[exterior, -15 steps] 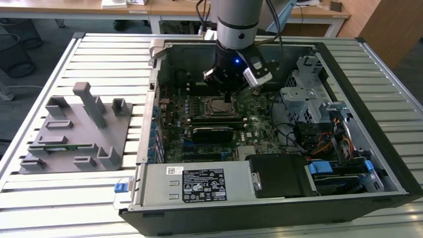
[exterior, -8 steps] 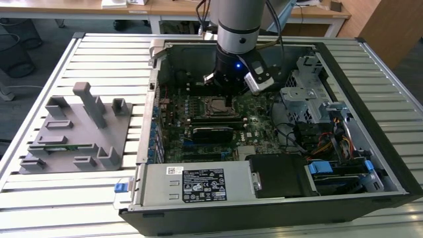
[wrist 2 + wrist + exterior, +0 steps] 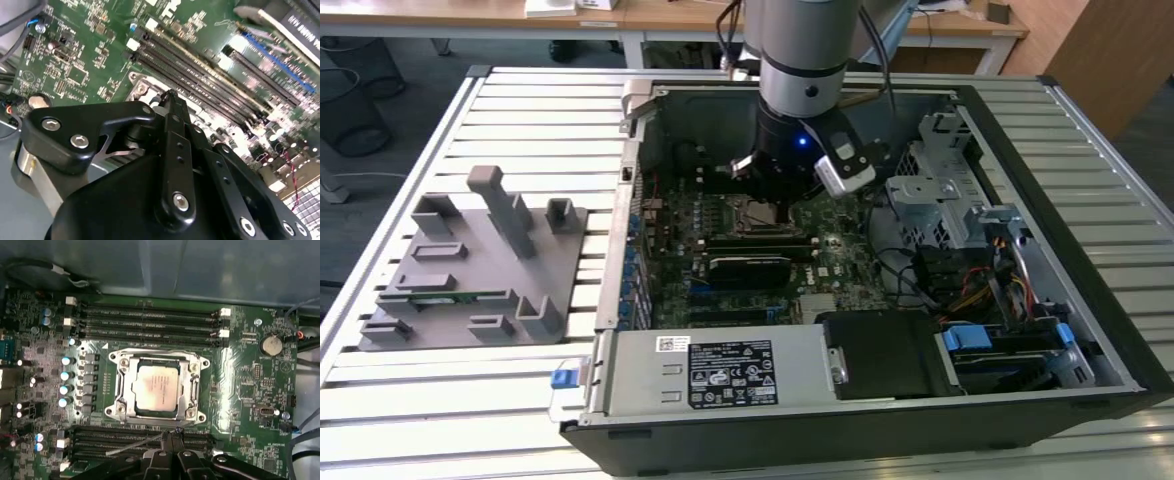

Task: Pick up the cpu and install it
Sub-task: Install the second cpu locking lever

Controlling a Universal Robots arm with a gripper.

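While seated in the socket frame (image 3: 159, 388), the cpu (image 3: 156, 387) lies flat.

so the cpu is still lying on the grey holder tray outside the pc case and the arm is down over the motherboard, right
Not quite. The cpu is not on the grey holder tray; the first wrist view shows it seated in the socket frame on the motherboard. The rest holds: in the exterior view the arm reaches down into the open pc case over the board.
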